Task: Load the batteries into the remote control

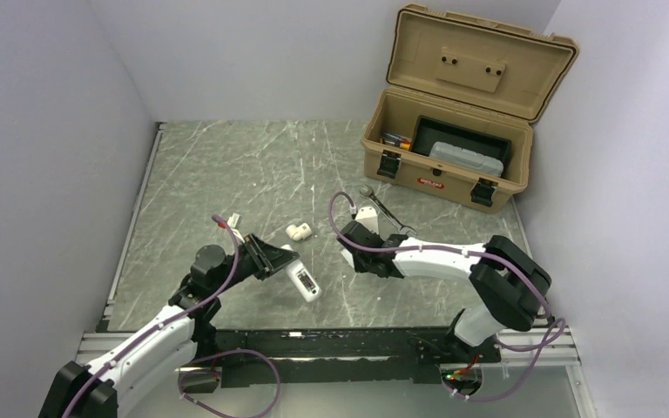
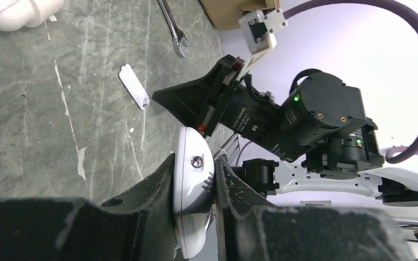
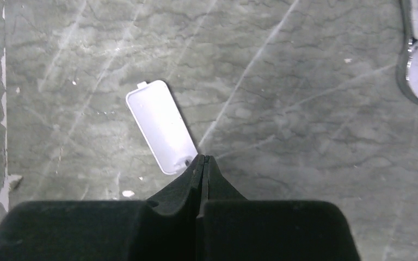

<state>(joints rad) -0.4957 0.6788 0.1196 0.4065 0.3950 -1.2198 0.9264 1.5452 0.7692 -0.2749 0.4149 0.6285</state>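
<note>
My left gripper (image 1: 272, 258) is shut on the remote control (image 1: 305, 283), a small white handset. In the left wrist view the remote (image 2: 193, 163) stands edge-on, clamped between the two black fingers (image 2: 152, 190). My right gripper (image 1: 350, 244) is shut and empty, low over the table. In the right wrist view its closed tips (image 3: 203, 159) sit at the near end of a flat white battery cover (image 3: 160, 126) lying on the table. The cover (image 2: 134, 86) and the right gripper (image 2: 166, 98) also show in the left wrist view. Dark batteries show in the remote's open compartment.
A stubby white pipe fitting (image 1: 299, 231) lies between the arms. A silver wrench (image 1: 383, 209) lies behind the right gripper. An open tan toolbox (image 1: 453, 174) stands at the back right. Grey walls close in both sides.
</note>
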